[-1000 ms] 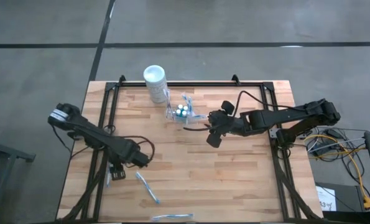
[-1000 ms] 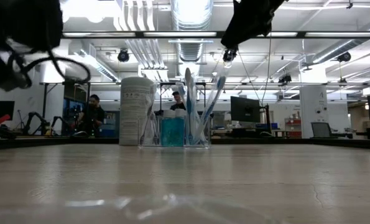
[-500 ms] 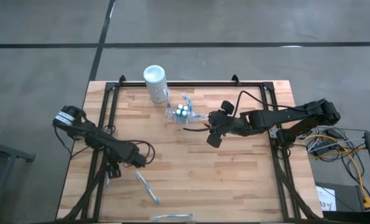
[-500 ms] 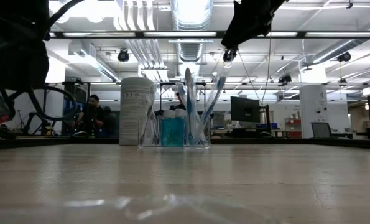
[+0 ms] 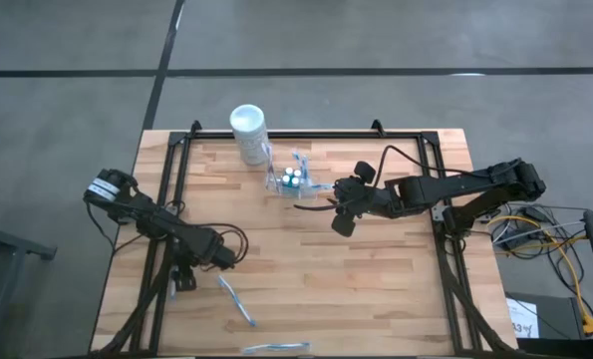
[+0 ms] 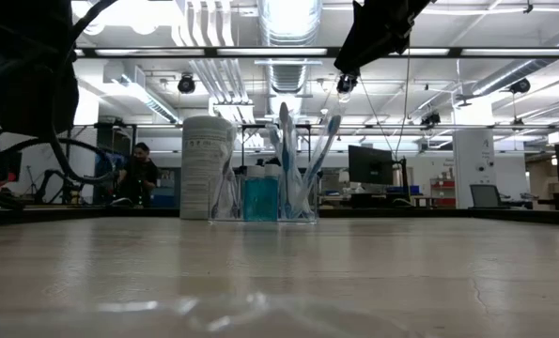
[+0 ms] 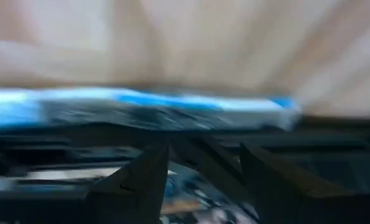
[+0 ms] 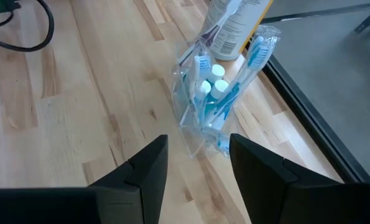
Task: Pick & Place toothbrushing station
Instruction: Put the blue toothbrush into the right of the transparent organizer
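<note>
1. Reaching low over the near left part of the pale wooden slatted worktop, the left gripper hangs just above a thin blue-and-white toothbrush lying flat at the worktop's left edge. In the left wrist view its two dark fingers stand spread with a clear gap between them, and the toothbrush runs across just beyond their tips. They hold nothing; whether they touch the brush I cannot tell.
2. Two more loose blue-and-white toothbrushes lie apart on the wood, one just beside that gripper and another at the near edge, probably waiting to be collected.
3. A tall white cylindrical container with a round lid stands upright at the far edge.
4. Just beside it stands the task's thing, the small see-through clear plastic toothbrushing station, upright with brushes and white-capped blue bottles inside, a sensible spot out of the arms' sweep.
5. The right gripper hovers raised, near the station and aimed at it. Its fingers are spread and empty, touching nothing, seemingly lined up for a grasp.
</note>
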